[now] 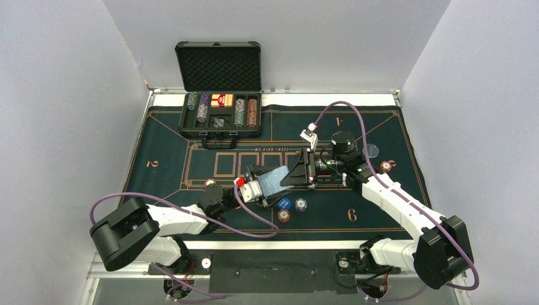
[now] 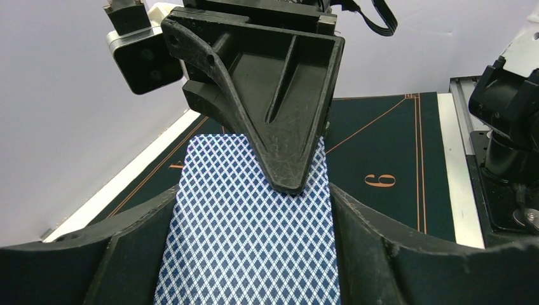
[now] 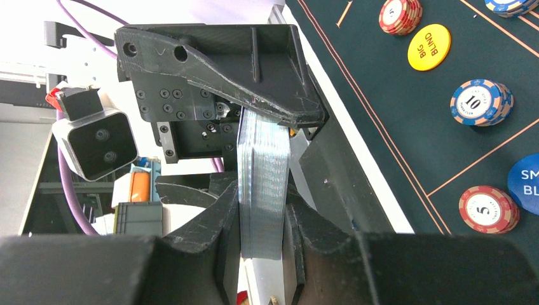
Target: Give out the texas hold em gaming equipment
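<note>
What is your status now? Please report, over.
Left gripper: jaws shut on deck. Right gripper: jaws shut on same deck. Chip stacks on mat, clear of both.

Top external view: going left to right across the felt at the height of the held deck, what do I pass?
The printed 2 → red-brown chip → blue-backed deck → red-edged chip stack towards the felt's right edge.
</note>
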You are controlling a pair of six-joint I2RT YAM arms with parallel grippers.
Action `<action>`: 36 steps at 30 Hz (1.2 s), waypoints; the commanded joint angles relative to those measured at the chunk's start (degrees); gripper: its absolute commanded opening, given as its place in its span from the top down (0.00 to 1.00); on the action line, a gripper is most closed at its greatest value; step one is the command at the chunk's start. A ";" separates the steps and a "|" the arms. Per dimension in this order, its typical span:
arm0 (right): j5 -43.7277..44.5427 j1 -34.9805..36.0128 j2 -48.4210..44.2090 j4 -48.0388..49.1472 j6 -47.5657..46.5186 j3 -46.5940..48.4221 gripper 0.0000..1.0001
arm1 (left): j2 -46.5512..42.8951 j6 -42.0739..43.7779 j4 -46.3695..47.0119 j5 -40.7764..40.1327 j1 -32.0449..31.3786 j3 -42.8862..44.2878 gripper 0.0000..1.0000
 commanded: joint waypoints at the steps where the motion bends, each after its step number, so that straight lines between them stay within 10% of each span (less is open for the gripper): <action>1: -0.36 0.29 -0.62 4.78 0.28 0.47 1.00 | 0.46 -1.38 3.22 1.40 -0.32 2.00 0.35; 10: -0.29 0.38 -0.78 4.78 0.28 0.43 1.00 | 0.43 -1.49 1.71 2.46 -0.32 2.70 0.59; 15: -0.32 0.46 -0.98 4.55 0.08 0.30 1.00 | 0.34 -1.52 -0.18 3.04 -0.32 3.64 1.00; 29: -0.54 0.68 -1.36 3.46 -1.13 0.58 1.00 | 0.07 -2.60 -0.12 1.71 -0.23 3.62 0.99; 36: -0.77 0.78 -1.59 3.29 -1.15 0.57 1.00 | -0.16 -3.40 0.58 0.23 -0.27 3.01 0.52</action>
